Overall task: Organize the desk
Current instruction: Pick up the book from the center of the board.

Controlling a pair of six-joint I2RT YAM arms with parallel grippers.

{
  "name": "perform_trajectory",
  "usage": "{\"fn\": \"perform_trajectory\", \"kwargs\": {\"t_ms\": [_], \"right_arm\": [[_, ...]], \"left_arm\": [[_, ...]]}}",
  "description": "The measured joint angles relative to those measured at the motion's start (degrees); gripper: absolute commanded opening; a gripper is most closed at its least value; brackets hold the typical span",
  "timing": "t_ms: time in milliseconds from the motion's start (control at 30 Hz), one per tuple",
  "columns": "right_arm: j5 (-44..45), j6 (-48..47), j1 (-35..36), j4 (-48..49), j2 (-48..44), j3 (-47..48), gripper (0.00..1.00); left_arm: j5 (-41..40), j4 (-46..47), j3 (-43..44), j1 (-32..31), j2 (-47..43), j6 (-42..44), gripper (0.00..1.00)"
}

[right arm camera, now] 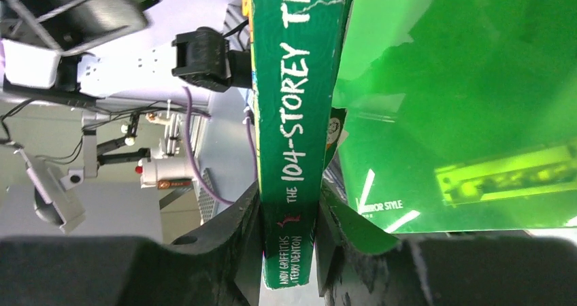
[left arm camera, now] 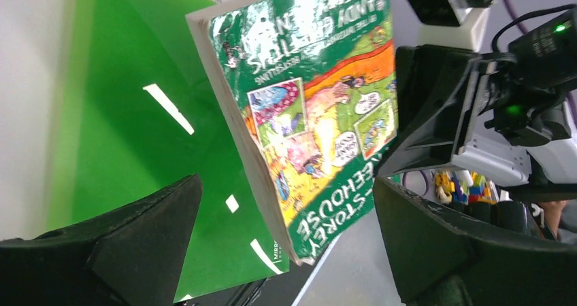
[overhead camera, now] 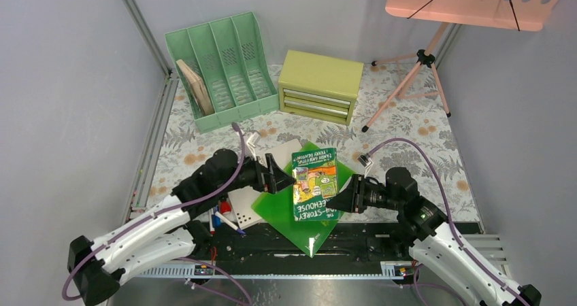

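Now | your left pincer (overhead camera: 284, 175): released, jaws spread wide at the page edge of the book (overhead camera: 314, 183) | your right pincer (right arm camera: 289, 217): clenched on the book's spine | book: tilted over a green sheet (overhead camera: 275, 207) | sheet: lies on the fern-printed worktop (overhead camera: 408, 126), near its front edge, between your two arms.

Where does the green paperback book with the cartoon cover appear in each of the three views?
Top external: the green paperback book is at centre.
Left wrist: centre, cover showing.
Right wrist: centre, spine upright in the right gripper.
Shared landmark: the glossy green plastic sheet.
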Motion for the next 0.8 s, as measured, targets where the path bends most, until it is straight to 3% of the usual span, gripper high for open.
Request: {"fn": "perform_trajectory", "kwargs": {"t_ms": [200,467,800], "right_arm": [[-3.96,1.4,0.02,1.64,-1.03,0.61,0.0],[-7.72,3.28,0.0,4.24,-1.09,0.85,0.0],[-9.49,3.76,0.02,6.64,-1.57,0.72,0.0]], "left_arm": [[4.39,2.14,0.0,0.0,6.82,-0.2,0.98],[8.55,7.06,0.0,0.0,9.44,-1.81,0.96],[16.33,18.05,-2.25,0.0,12.61,-6.36,0.72]]}}
